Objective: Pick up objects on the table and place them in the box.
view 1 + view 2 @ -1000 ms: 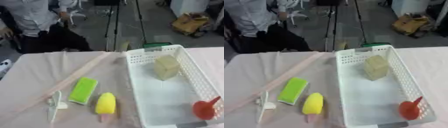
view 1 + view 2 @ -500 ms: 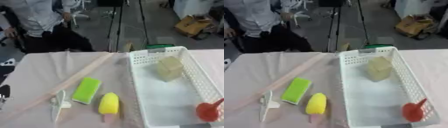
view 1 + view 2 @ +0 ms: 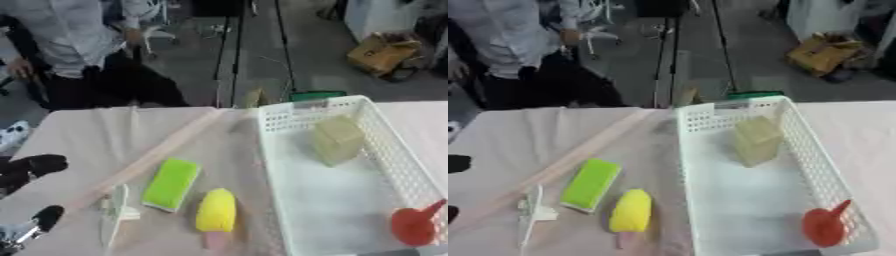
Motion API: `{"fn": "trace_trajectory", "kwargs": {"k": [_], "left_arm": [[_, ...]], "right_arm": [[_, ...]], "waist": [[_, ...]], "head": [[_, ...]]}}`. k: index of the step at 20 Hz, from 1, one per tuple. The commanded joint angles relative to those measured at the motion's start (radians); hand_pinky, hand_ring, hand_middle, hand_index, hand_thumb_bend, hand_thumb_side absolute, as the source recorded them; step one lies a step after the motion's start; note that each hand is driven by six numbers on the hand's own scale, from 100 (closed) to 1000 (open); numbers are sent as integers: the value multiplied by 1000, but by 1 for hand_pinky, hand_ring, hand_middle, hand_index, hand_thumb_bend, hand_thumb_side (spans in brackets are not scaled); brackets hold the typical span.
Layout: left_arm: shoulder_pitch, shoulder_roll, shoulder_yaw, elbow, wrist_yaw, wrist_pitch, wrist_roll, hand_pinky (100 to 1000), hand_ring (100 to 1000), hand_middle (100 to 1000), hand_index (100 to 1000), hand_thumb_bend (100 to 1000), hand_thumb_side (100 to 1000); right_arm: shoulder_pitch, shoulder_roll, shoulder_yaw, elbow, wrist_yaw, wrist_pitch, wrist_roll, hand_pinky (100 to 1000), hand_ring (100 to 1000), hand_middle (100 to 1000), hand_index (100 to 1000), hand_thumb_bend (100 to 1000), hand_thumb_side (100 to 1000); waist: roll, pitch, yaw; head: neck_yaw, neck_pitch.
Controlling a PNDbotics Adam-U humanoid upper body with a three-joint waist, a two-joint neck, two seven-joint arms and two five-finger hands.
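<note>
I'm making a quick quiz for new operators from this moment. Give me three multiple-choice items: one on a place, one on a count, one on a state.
1. Where does the red scoop lie?
A. in the white basket
B. on the cloth
C. in a hand

2. How many things lie in the basket?
A. one
B. two
C. four

3. The left hand is:
A. holding the green sponge
B. touching the yellow thing
C. empty, at the left edge

A: the scoop sits in its near corner.
B: the scoop and a pale block.
C: it touches nothing.
</note>
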Motion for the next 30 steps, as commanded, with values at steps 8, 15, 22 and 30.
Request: {"fn": "trace_trajectory", "kwargs": {"k": [8,15,22,30], "left_arm": [[-78,189,-90,-14,-65,19,-87,1000,1000,1000,1000,656,1000],[-133,226,-140,-14,-32,101,-33,1000,1000,979,1000,625,1000],[-194,208,-206,-14,46,288,-36,1000,1000,981,1000,613,1000],[-260,162,-255,-11,77,372,-72,1000,1000,974,1000,551,1000]], "right_arm": [[-2,-13,11,-17,0,-21,0,811,839,713,778,100,1000],[1,-17,21,-17,-5,-15,22,811,839,710,773,100,1000],[-3,-16,24,-17,-9,-14,31,811,838,709,772,100,1000],[-8,-13,27,-17,-17,-13,39,812,838,708,772,100,1000]], "waist": [[21,-26,4],[40,-32,-4],[47,-30,-13],[49,-32,-21]], "head": [[-14,-4],[-11,10],[6,16],[35,28]]}}
